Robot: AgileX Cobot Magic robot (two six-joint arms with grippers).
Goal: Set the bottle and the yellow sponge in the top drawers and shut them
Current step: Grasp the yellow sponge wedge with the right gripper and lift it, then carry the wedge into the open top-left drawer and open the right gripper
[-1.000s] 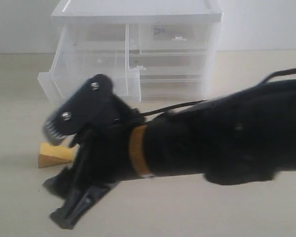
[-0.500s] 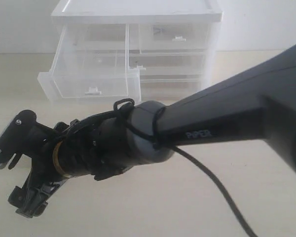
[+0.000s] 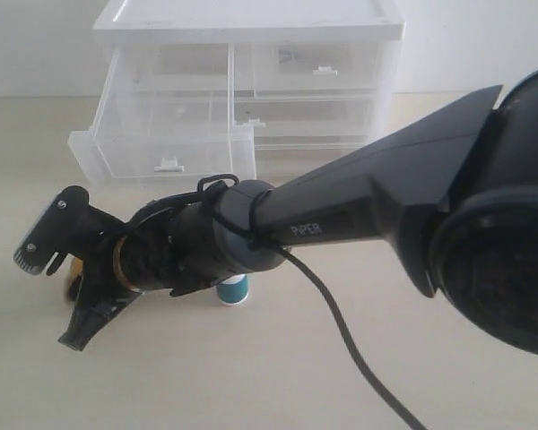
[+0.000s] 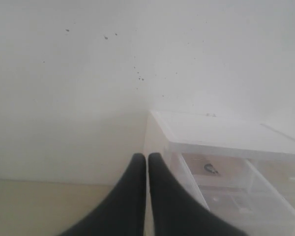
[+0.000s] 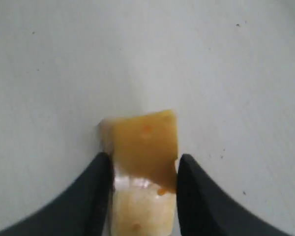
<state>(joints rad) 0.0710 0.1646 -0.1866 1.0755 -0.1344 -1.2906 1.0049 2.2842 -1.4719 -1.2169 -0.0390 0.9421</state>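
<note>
The yellow sponge lay on the table between the fingers of the right gripper. The jaws were narrowed to its width and touched both sides, seemingly gripping it. The bottle stood behind that gripper, under its arm, untouched. The left gripper was pressed fully together and empty, with the drawer unit ahead of it. One top drawer stood pulled out. Neither item was stowed, so both placements and the closing remained.

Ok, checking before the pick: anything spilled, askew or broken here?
Nothing stands out. The top left drawer is pulled out; the bottle, mostly hidden under the right arm, shows no spill; the yellow sponge sits squarely between the fingers of the right claw.
</note>
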